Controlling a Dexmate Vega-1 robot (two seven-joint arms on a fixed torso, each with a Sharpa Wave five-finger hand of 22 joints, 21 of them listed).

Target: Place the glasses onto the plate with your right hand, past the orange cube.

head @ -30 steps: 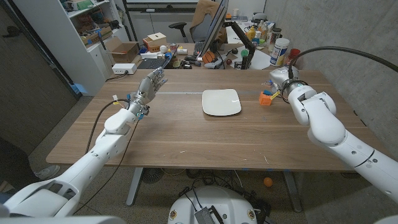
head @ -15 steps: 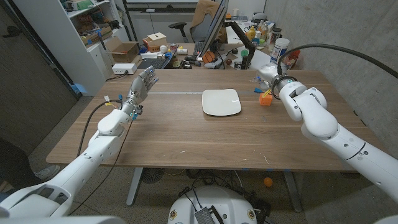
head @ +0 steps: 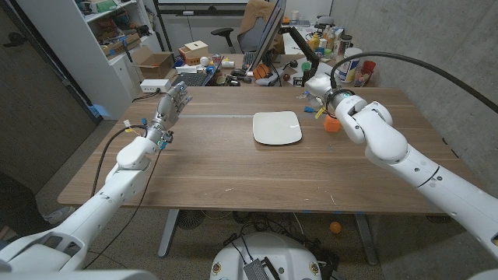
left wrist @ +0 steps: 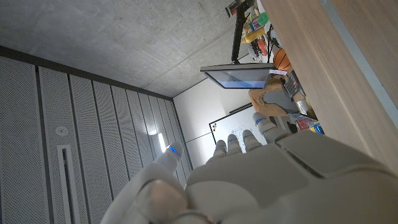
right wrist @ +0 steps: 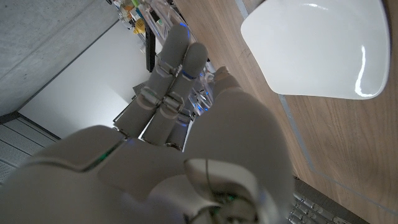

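surface (head: 233, 167): wood, carries all below.
plate (head: 277, 127): white, rounded square, mid-surface; bare. Landmark.
right hand (head: 317, 85): beyond plate's far-right corner, fingers curled in; looks to be gripping sth clear w/ blue bits, prob the glasses (head: 314, 102), frames too small to confirm.
left hand (head: 173, 102): well left of plate, released, fingers apart, holds nothing.
orange cube (head: 332, 124): just right of plate, near right hand.
handling (judgement): glasses light, fragile, slippery lenses; hold by frame/bridge, not lenses.
writing: none legible.

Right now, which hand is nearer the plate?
Right. The right hand is just off the plate's far right corner, near the orange cube; the left hand hangs well off its left side.
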